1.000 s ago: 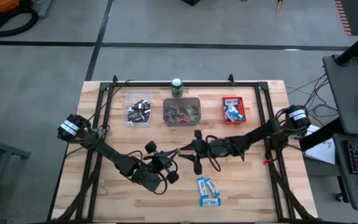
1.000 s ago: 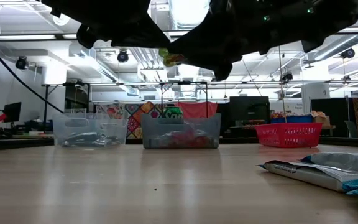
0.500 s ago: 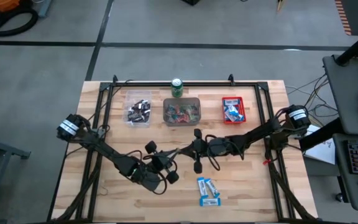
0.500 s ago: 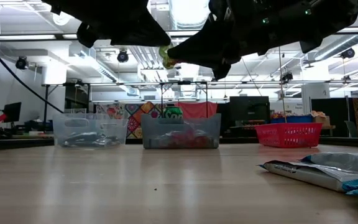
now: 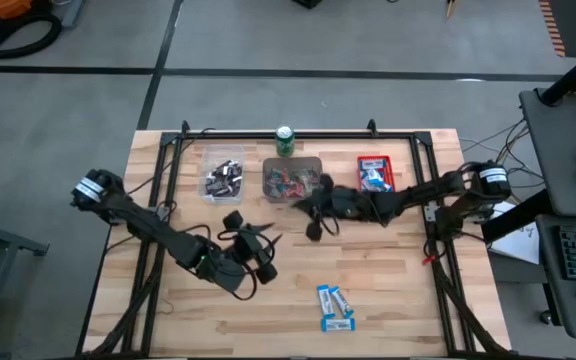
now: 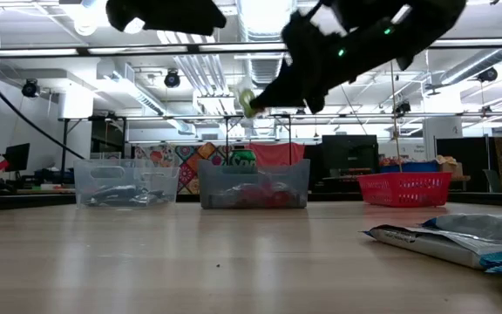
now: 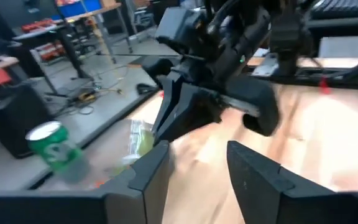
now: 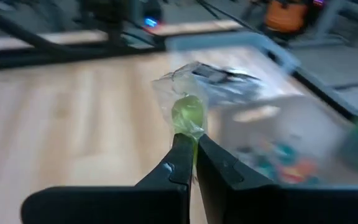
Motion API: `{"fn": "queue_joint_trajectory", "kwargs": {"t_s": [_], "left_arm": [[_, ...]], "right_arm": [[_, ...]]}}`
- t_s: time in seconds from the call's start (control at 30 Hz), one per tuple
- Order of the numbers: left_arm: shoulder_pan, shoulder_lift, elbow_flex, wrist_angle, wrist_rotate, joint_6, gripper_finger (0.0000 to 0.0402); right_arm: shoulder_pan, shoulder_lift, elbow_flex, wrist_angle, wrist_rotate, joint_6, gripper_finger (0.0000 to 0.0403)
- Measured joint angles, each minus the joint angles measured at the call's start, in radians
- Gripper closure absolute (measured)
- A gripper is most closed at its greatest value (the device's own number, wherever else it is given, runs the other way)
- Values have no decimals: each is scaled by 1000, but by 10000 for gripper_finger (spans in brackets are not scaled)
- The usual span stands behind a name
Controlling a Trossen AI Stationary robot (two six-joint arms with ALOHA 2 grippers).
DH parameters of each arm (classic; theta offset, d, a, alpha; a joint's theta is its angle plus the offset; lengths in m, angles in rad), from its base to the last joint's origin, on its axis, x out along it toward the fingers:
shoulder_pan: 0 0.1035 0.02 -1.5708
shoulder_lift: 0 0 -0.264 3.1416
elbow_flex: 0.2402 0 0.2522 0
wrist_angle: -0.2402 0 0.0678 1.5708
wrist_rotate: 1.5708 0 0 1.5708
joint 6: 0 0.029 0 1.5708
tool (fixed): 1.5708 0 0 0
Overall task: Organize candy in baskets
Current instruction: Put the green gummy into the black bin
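Observation:
A green candy [image 8: 188, 113] in a clear wrapper sits at the tips of my right gripper [image 8: 191, 143], which is shut on it. In the high view the right gripper [image 5: 298, 197] hovers at the near right corner of the grey basket [image 5: 293, 180]. The clear basket [image 5: 223, 178] stands to that basket's left and the red one [image 5: 375, 176] to its right. All three hold candy. My left gripper [image 7: 197, 168] is open, holds nothing, and hangs over the table's middle left [image 5: 263, 243]. Blue-and-white bars [image 5: 335, 307] lie flat on the near table. My right gripper pinches the twisted wrapper end [image 8: 189, 133] just behind the green candy, between its two fingertips. The fingers come nearly level from the table's right side. The candy sticks out beyond the tips, lifted clear above the table [image 6: 247, 100].
A green drink can [image 5: 285, 140] stands behind the grey basket at the far edge. A black frame [image 5: 268, 133] runs along the table's far and side edges. Bare wood lies between the baskets and the bars.
The green candy was between both grippers in mid-air; my left gripper has let go of it, risen and drawn back toward the table's left. My right gripper has carried the candy toward the far edge, up to the grey basket.

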Motion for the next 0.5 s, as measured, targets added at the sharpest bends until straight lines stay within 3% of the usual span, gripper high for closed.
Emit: {"fn": "queue_joint_trajectory", "kwargs": {"t_s": [0.27,0.5], "left_arm": [[6,-91,-1,-209,-30,-12,249],[7,-101,-1,-377,-28,-161,253]], "right_arm": [[-218,55,51,-130,9,2,390],[-296,76,77,-182,6,2,375]]}}
